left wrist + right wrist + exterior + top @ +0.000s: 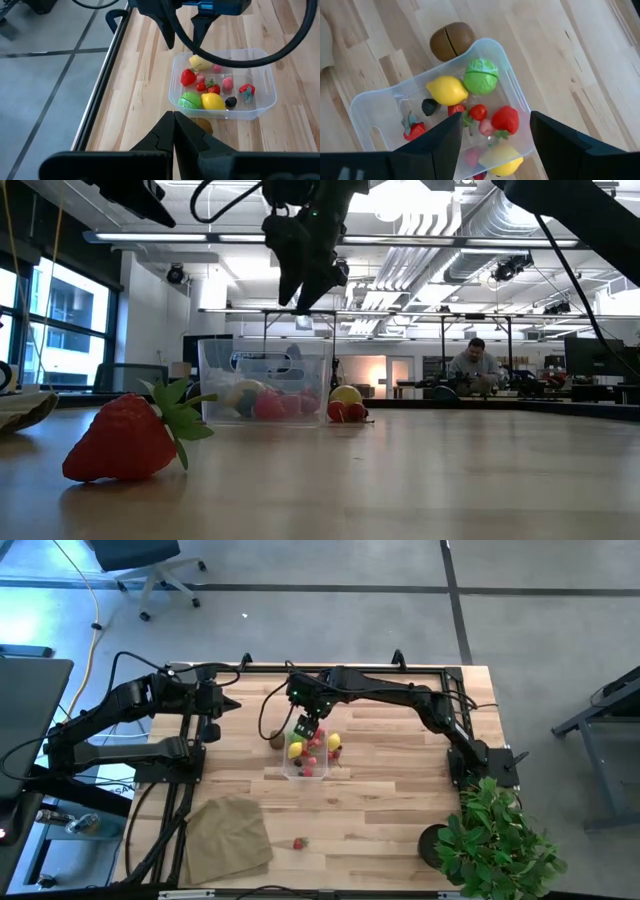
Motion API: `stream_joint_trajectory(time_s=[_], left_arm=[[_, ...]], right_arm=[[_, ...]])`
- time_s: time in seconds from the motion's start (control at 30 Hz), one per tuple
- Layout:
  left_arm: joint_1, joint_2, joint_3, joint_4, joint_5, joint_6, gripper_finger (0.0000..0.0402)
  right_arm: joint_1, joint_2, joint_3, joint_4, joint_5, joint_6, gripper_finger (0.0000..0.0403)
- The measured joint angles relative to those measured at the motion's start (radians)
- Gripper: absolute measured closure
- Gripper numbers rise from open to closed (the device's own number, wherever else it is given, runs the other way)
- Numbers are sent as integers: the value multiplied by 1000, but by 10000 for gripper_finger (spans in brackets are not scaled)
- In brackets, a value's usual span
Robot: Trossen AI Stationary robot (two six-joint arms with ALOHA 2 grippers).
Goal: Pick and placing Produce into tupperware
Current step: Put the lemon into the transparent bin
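The clear tupperware stands mid-table and holds a lemon, a green ball, a dark berry and several red berries. My right gripper hangs open just above the tub, touching nothing; it also shows from the side. A brown kiwi rests on the table against the tub's far-left corner. Another lemon with small red berries lies outside the tub's right wall. A strawberry lies near the table's front edge. My left gripper is shut and waits left of the tub.
A tan cloth lies at the near left of the table. A leafy potted plant stands at the near right corner. Bare wood stretches between the tub and the near edge. A person sits far back in the room.
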Motion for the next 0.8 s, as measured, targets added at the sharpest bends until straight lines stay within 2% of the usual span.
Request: stream_joint_trajectory(time_s=[0.2, 0.37, 0.53, 0.63, 0.7, 0.8], left_arm=[[0, 0, 0, 0, 0, 0, 401], [0, 0, 0, 0, 0, 0, 401], [0, 0, 0, 0, 0, 0, 401], [0, 0, 0, 0, 0, 0, 401], [0, 0, 0, 0, 0, 0, 401], [0, 0, 0, 0, 0, 0, 401]], right_arm=[[39, 0, -7, 13, 9, -27, 179], [68, -30, -113, 120, -4, -51, 179], [67, -180, -393, 362, -30, -19, 179], [67, -305, -571, 468, 4, 38, 179], [67, -396, -682, 505, 45, 108, 179], [59, -507, -830, 537, 76, 298, 179]])
